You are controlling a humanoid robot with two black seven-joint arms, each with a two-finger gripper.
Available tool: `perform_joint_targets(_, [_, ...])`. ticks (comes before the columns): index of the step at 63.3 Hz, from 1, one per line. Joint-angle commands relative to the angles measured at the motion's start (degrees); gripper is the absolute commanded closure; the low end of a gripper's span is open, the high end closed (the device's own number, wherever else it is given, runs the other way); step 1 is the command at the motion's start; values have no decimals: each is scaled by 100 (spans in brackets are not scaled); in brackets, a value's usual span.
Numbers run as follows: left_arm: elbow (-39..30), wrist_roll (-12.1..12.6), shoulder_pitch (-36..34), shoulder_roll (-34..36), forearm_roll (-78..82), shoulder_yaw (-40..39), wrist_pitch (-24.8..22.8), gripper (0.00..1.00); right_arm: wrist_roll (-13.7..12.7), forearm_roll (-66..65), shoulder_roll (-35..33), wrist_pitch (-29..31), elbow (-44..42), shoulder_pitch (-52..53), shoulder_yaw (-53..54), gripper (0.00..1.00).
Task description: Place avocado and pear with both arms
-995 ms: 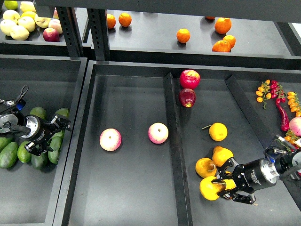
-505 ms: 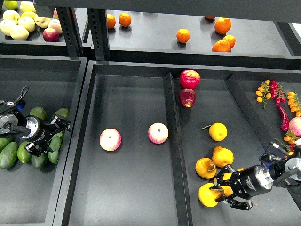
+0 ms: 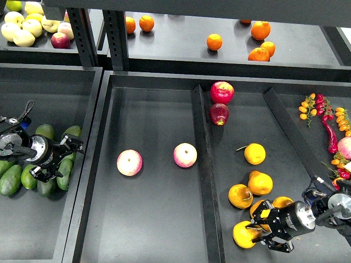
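Note:
Several green avocados [image 3: 11, 179] lie in the left bin. My left gripper [image 3: 62, 159] hovers over them with its fingers spread on either side of one avocado [image 3: 65, 171]; it looks open. Several golden-yellow pears lie in the right compartment. My right gripper [image 3: 262, 228] comes in from the lower right and its fingers close around one pear [image 3: 244, 234] near the front edge. Other pears [image 3: 260, 182] [image 3: 240, 195] lie just behind it, and one [image 3: 254, 153] lies farther back.
Two pink-yellow apples [image 3: 129, 163] [image 3: 185, 155] lie in the middle compartment [image 3: 153, 219]. Two red apples [image 3: 221, 92] sit at the back of the right compartment. Oranges [image 3: 214, 41] and pale apples [image 3: 23, 37] are on the back shelf. Small peppers and tomatoes [image 3: 329, 118] lie at far right.
My right gripper has drawn back toward the front edge, and the pear between its fingers has moved with it. The left gripper has not moved.

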Motion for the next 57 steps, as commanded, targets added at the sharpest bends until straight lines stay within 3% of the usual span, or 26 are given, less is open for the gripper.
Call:
perform_joint_targets(1, [-17,0,6,8,-4,0,-2,0,-5,-39,-8,-4,64,62,3,51])
perform_joint_targets(2, [-17,0,6,8,-4,8,-2,0,-5,-39,-16,-4,64,62,3,49])
perform_joint_targets(3, [-17,0,6,8,-4,0,-2,0,-5,-30,-25,-4,98,123,3,42])
perform_joint_targets(20, [-105,0,-12,52,-12,-150,-2,0,-5,23,-122,-4,380,194,310,33])
perform_joint_targets(29, [-175,0,-3,78,-39,-211,-2,0,-5,14,-210,-4,547,203,319,17])
perform_joint_targets(37, [-237,0,23,104,-47,-378,-2,0,-5,14,-298,-4,757,238,354,11])
perform_joint_targets(42, [-263,0,23,113,-65,-475,-2,0,-5,23,-421,-4,881,238,503,0])
perform_joint_targets(57, [-342,0,14,297,-311,-1212,-2,0,-5,58,-895,-4,1162,194,1522,0])
